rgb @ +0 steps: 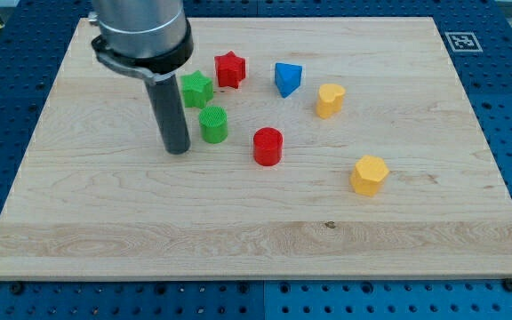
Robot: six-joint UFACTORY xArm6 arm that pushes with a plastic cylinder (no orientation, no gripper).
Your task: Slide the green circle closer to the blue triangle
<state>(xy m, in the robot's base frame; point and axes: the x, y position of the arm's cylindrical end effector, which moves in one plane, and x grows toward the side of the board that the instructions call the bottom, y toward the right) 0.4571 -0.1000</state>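
Note:
The green circle stands on the wooden board, left of centre. The blue triangle lies up and to the right of it, with a gap between them. My tip rests on the board just left of the green circle, a small gap apart, slightly lower in the view. The rod rises from there to the arm's grey body at the view's top left.
A green star sits just above the green circle, a red star to its upper right. A red circle lies to the right of the green circle. Two yellow blocks lie further right. The board has blue pegboard around it.

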